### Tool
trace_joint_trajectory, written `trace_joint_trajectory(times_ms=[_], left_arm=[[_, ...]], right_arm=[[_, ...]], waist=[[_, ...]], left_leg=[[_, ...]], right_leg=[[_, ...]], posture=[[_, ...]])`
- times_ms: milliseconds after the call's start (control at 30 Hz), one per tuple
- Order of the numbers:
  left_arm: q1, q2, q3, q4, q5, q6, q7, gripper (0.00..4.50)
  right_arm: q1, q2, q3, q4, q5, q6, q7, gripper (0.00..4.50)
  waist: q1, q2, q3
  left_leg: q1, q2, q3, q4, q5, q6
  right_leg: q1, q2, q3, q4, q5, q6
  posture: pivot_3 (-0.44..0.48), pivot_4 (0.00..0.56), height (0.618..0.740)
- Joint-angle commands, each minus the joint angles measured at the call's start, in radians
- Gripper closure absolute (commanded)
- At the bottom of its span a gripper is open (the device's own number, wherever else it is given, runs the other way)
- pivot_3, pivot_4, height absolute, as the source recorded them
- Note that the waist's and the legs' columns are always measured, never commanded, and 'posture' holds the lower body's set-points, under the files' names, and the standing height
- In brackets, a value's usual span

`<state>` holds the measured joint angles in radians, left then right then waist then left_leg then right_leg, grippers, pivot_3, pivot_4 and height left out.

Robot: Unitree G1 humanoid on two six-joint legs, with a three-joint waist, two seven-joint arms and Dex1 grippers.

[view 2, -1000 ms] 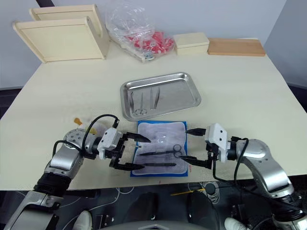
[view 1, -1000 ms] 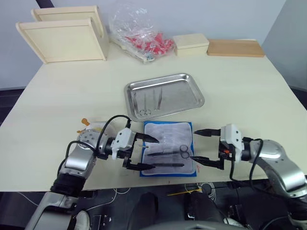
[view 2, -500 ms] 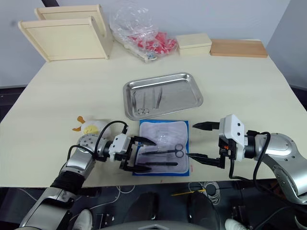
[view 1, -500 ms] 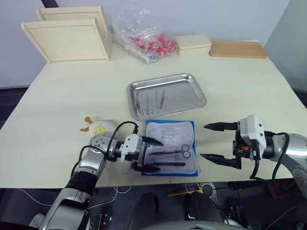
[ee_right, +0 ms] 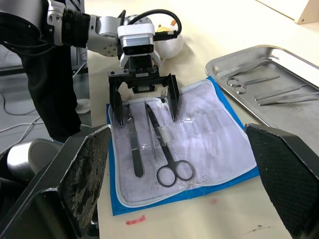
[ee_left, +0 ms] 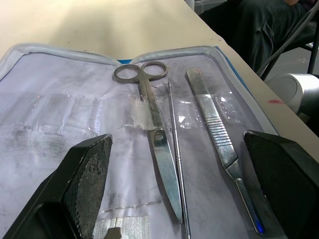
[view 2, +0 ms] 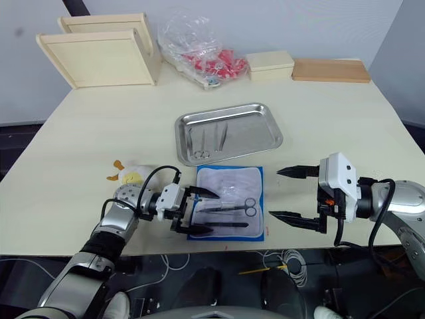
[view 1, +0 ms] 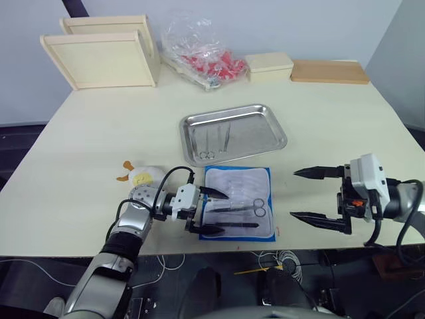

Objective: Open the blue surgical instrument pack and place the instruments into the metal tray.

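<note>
left tool (view 1: 208, 212) apart, now low over pack (view 1: 239, 212) | right tool (view 1: 317, 195) apart, has pulled away rightward | pack open on tabletop (view 1: 93, 133); scissors (ee_left: 152, 119) still sleeved; tray (view 1: 232, 133) holds some | right pick likely next

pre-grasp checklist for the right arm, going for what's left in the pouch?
1. Blue surgical instrument pack open flat: ok.
2. Left gripper jaws open, straddling the instruments: ok.
3. Scissors, probe and scalpel handle lie under clear sleeves: not ok, may snag.
4. Metal tray has free floor: ok.
5. Right gripper open, clear of pack: ok.
6. Pack held down: cannot tell.
</note>
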<state>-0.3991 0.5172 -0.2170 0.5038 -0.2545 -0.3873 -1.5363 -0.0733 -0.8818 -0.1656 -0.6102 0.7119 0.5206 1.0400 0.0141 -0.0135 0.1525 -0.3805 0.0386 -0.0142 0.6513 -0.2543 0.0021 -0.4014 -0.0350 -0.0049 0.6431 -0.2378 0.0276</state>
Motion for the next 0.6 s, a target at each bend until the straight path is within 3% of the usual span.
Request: trace_joint_trajectory(times_ms=[33,600], left_arm=[[0.026,0.004,-0.037,0.068,0.060,0.007,-0.003,0.06],[0.014,-0.005,-0.055,0.132,0.078,0.003,0.009,0.06]], right_arm=[[-0.008,-0.001,-0.012,-0.027,0.006,-0.015,-0.003,0.00],[-0.145,0.130,0.348,0.145,-0.366,-0.098,-0.111,0.00]], waist=[[0.000,0.002,-0.001],[-0.001,0.013,-0.012]], left_leg=[[0.000,0.000,0.000,0.000,0.000,0.000],[0.001,0.000,0.000,0.000,0.000,0.000]], right_leg=[[0.000,0.000,0.000,0.000,0.000,0.000],[0.001,0.001,0.002,0.000,0.000,0.000]], posture=[[0.000,0.150,0.740],[0.000,0.150,0.740]])
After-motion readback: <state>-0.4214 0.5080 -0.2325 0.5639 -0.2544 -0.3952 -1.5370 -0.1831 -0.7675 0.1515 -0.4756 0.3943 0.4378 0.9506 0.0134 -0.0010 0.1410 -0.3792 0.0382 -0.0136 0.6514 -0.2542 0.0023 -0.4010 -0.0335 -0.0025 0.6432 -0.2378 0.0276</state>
